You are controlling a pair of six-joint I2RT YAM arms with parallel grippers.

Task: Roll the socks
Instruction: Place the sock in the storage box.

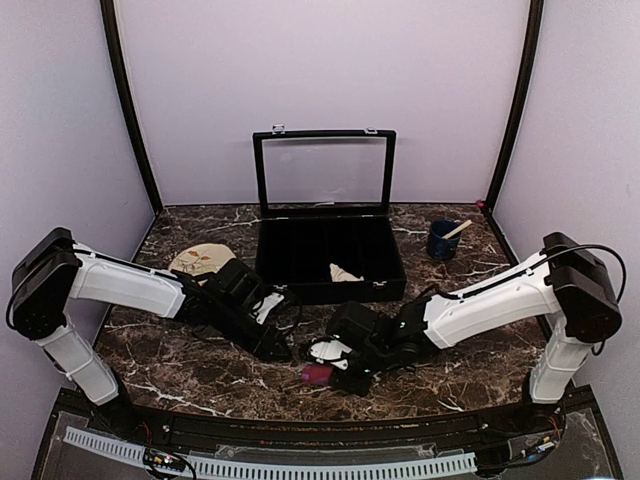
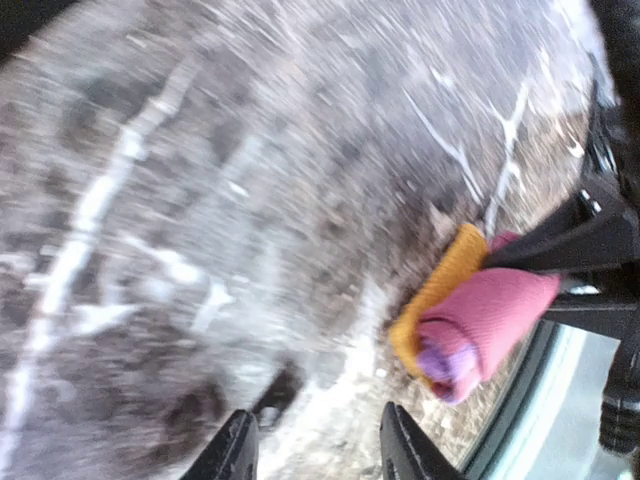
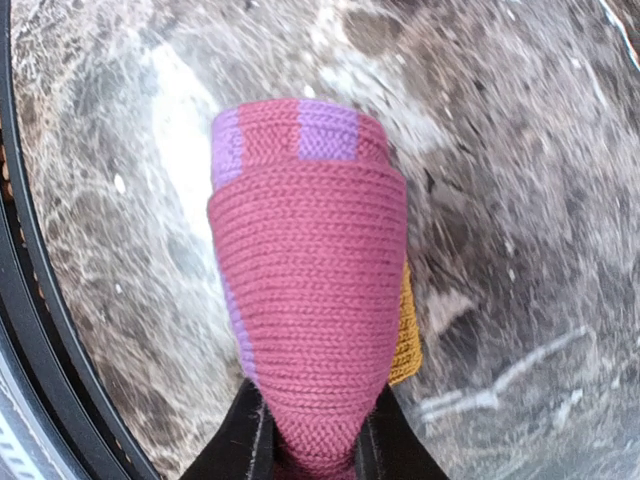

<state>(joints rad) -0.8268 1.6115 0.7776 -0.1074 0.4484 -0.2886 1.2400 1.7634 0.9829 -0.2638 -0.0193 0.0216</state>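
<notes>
Sock [image 3: 305, 290] maroon, rolled, narrow end hidden in pinching right gripper [image 3: 315, 440] | left gripper [image 2: 318, 432] spread, view blurred

Dark marbled tabletop [image 1: 190, 365]. At its far middle, black compartmented case [image 1: 300, 255], glass lid [image 1: 323, 172] upright. Right of it, blue cup [image 1: 441, 243] holding a stick [image 1: 458, 229]. Left, tan oval mat [image 1: 198, 260] with leaf drawing.
</notes>
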